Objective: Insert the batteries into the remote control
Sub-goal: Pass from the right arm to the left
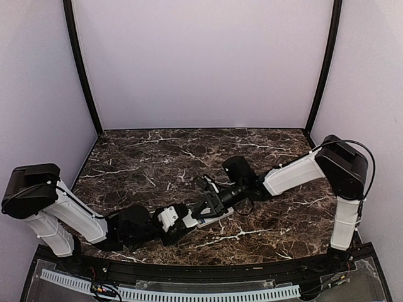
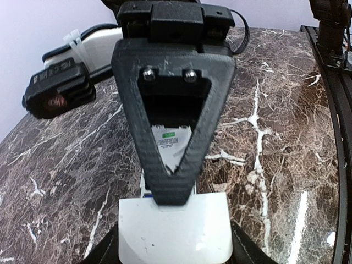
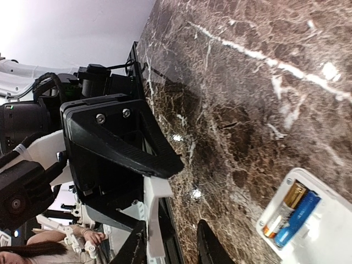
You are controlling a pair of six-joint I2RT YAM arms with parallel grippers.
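The remote control (image 3: 324, 236) lies back-up on the marble, its compartment open. A pale tan battery (image 3: 286, 203) and a bluish battery (image 3: 300, 217) sit side by side in it. In the top view the remote (image 1: 220, 216) shows under both grippers at the table's middle. My left gripper (image 2: 175, 247) is shut on the flat white cover (image 2: 173, 228), held just above the remote's labelled back (image 2: 168, 143). My right gripper (image 3: 170, 242) is open. The cover's edge (image 3: 157, 209) stands between its fingers, against one of them and apart from the other. One right finger (image 2: 170, 187) crosses over the cover.
Dark veined marble table (image 1: 157, 157) with purple walls behind and at the sides, and two black posts at the back corners. A black rail and a white cable channel (image 1: 170, 292) run along the near edge. The left arm's body (image 3: 33, 192) crowds the right wrist view.
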